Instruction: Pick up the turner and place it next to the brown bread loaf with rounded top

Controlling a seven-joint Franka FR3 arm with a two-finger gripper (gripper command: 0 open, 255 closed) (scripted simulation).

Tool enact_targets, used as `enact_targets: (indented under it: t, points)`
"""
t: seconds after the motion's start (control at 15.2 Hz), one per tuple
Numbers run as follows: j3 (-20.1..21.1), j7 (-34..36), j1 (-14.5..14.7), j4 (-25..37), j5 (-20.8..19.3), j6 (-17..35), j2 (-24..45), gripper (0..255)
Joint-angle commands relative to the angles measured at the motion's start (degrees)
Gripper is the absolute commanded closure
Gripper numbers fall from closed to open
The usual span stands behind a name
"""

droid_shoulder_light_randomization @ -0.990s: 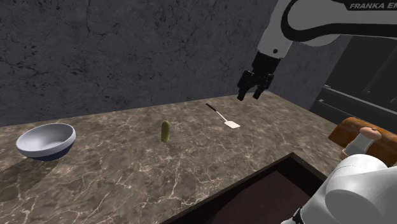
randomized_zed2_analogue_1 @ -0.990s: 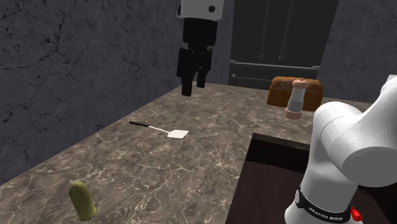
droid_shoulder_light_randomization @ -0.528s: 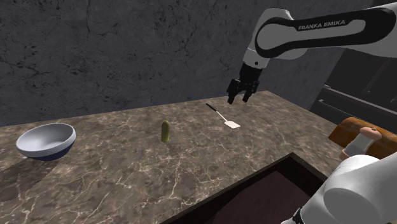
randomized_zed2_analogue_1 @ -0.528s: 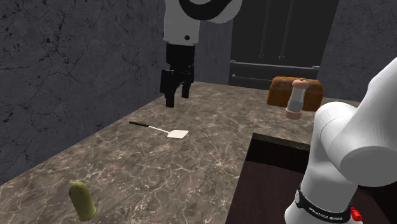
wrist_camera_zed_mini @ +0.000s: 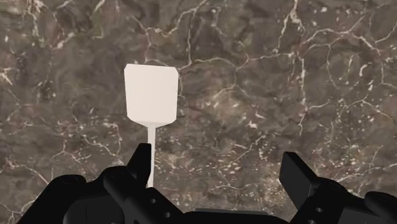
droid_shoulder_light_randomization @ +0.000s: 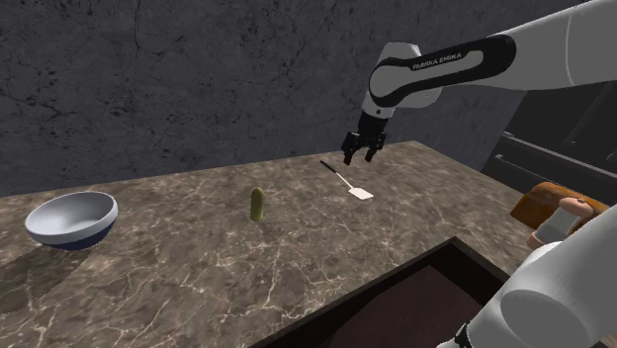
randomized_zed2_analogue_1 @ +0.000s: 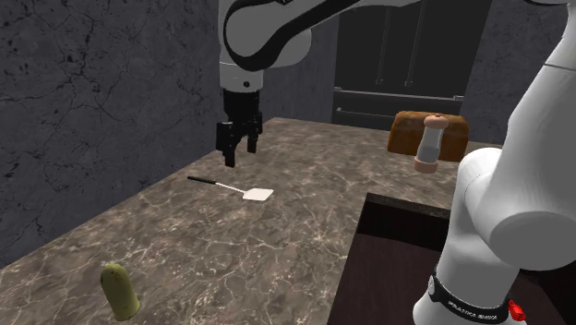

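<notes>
The turner (droid_shoulder_light_randomization: pixel 348 182) lies flat on the marble counter, a pale square blade (wrist_camera_zed_mini: pixel 151 95) with a thin dark handle (randomized_zed2_analogue_1: pixel 202 180). My gripper (droid_shoulder_light_randomization: pixel 358 157) hangs open a little above the handle end, touching nothing. From the side, the gripper (randomized_zed2_analogue_1: pixel 230 157) hovers above and just behind the turner (randomized_zed2_analogue_1: pixel 242 190). In the wrist view the gripper (wrist_camera_zed_mini: pixel 216 167) has its fingers wide apart, and the turner's neck runs beside one finger (wrist_camera_zed_mini: pixel 141 162). The brown bread loaf (randomized_zed2_analogue_1: pixel 426 135) with a rounded top sits at the counter's far end (droid_shoulder_light_randomization: pixel 544 203).
A pale cylindrical shaker (randomized_zed2_analogue_1: pixel 430 143) stands in front of the loaf. A small green pickle (droid_shoulder_light_randomization: pixel 257 204) stands upright mid-counter, and a blue-and-white bowl (droid_shoulder_light_randomization: pixel 71 219) sits at the shoulder view's left. A dark recess (droid_shoulder_light_randomization: pixel 415 306) opens along the counter's near edge. A stone wall backs the counter.
The gripper has come down and moved toward the shoulder view's left, from above the counter's far side to just over the turner's handle. The turner has not moved.
</notes>
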Motion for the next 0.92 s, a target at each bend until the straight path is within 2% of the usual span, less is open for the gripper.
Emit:
enact_targets:
  t: [0.0,0.59,0.86]
  points:
    - [-0.68,-0.99,-0.46,2.25,-0.12,2.39,4.66,0]
    - [-2.72,-4.50,-2.70,15.33,0.38,7.65,23.30,0]
    - [-2.67,-4.69,-2.80,14.79,0.61,9.68,24.80,0]
